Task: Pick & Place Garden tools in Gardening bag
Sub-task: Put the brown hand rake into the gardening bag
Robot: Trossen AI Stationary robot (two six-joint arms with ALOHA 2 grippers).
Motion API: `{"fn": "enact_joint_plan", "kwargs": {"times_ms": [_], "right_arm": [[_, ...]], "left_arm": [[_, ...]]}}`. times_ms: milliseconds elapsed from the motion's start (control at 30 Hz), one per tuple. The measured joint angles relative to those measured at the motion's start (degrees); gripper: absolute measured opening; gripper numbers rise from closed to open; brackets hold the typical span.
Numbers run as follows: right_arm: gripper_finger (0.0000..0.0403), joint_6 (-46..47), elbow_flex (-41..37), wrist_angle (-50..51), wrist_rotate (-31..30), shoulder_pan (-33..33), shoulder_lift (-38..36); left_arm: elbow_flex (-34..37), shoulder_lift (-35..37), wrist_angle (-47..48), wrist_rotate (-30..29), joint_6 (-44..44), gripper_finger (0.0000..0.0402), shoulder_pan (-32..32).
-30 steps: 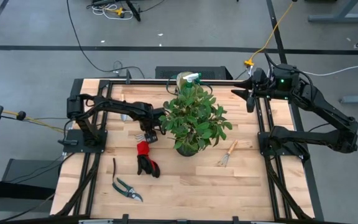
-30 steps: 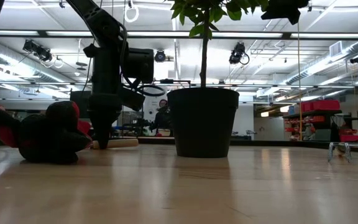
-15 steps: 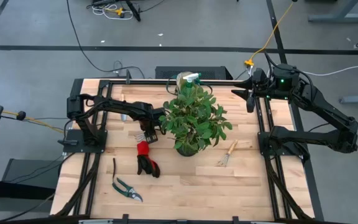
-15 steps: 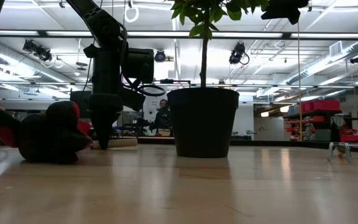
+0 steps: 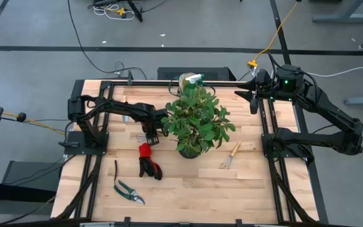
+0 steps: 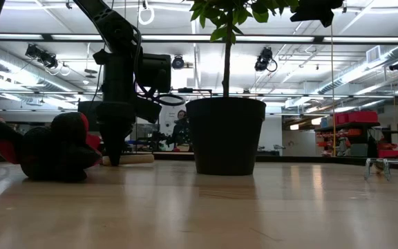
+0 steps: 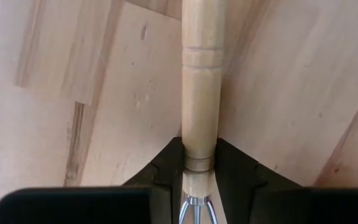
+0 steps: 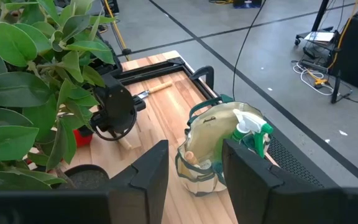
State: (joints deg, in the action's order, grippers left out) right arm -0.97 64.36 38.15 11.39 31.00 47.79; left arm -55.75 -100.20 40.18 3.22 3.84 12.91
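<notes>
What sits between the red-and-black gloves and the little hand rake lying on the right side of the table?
In the high view, the potted plant stands between the gloves and the hand rake; its dark pot fills about a third of that stretch.

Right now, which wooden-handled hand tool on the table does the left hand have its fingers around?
The wooden-handled rake beside the red-and-black gloves, under the left hand; the other wooden-handled rake lies untouched right of the plant.

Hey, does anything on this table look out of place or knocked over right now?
Nothing stands out. The potted plant stands upright mid-table, the gardening bag sits upright at the far edge with the spray bottle in it, and the gloves, shears and hand rake lie flat. The left gripper closes on a wooden handle.
</notes>
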Motion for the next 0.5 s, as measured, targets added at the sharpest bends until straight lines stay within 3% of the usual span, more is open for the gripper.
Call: {"fn": "enact_joint_plan", "kwargs": {"times_ms": [200,500], "right_arm": [[0.0151,0.0,0.0,-1.2,0.0,0.0,0.0],[0.0151,0.6,0.0,-7.2,0.0,0.0,0.0]], "left_arm": [[-0.8,1.4,1.8,0.8,-0.1,0.0075,0.4],[-9.5,2.7,8.4,0.8,-5.8,0.0075,3.3]]}}
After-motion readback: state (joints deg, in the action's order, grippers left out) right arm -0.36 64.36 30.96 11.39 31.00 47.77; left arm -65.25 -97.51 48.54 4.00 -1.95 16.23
